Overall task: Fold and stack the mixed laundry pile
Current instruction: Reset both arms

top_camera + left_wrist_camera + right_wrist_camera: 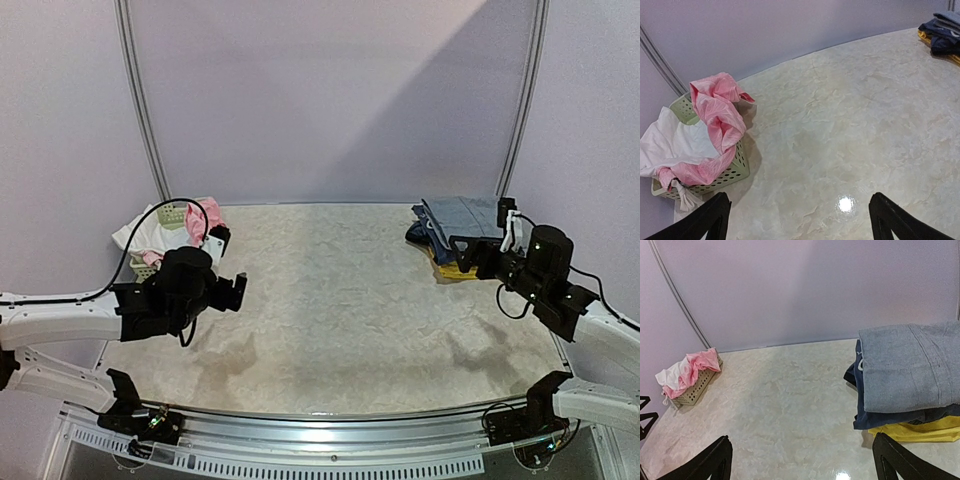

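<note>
The laundry lies in two groups at opposite far corners of the table. At the far left we see the unfolded part: a pink garment, crumpled, draped over the rim of a small pale-green basket and spilling down its near side, and a white garment filling the basket's inside and hanging out over its left edge. One pink end with a pale strip trails onto the table at the basket's near corner. At the far right we see the folded part, a neat stack: grey trousers lie flat on top, navy garments sit directly beneath them with their edges showing at the left and front, and a yellow piece forms the bottom layer, touching the table. How many navy pieces the stack holds we cannot tell. The two groups are well apart, with bare marbled tabletop between them. The left gripper hovers above the table near the basket, just to its right, its fingers spread wide and holding nothing. The right gripper hangs just beside the stack, on its near side, fingers likewise spread wide and empty, with no cloth between them. Neither gripper touches any garment. A plain lilac wall closes the scene behind the table.
</note>
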Controlling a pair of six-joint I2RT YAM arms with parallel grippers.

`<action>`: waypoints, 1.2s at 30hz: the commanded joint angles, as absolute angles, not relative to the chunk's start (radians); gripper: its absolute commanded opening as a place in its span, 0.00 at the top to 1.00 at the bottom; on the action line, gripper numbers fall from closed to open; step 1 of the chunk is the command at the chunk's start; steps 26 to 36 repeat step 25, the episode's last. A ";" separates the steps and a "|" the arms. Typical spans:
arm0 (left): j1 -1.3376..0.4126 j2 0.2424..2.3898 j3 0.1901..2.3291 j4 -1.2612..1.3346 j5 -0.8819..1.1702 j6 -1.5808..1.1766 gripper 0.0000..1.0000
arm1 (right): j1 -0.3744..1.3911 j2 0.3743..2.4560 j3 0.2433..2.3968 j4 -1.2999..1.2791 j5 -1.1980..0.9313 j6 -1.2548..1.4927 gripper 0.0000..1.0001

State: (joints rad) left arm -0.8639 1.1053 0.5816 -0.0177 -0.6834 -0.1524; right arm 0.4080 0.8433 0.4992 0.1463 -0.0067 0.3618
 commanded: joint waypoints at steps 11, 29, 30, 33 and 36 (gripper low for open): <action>-0.796 1.190 0.558 0.140 -0.655 -0.103 0.01 | 0.416 0.866 0.396 0.403 0.028 0.371 0.01; -0.775 1.263 0.562 0.189 -0.641 -0.080 0.01 | 0.415 0.987 0.424 0.452 -0.029 0.316 0.01; -0.775 1.263 0.562 0.189 -0.641 -0.080 0.01 | 0.415 0.987 0.424 0.452 -0.029 0.316 0.01; -0.775 1.263 0.562 0.189 -0.641 -0.080 0.01 | 0.415 0.987 0.424 0.452 -0.029 0.316 0.01; -0.775 1.263 0.562 0.189 -0.641 -0.080 0.01 | 0.415 0.987 0.424 0.452 -0.029 0.316 0.01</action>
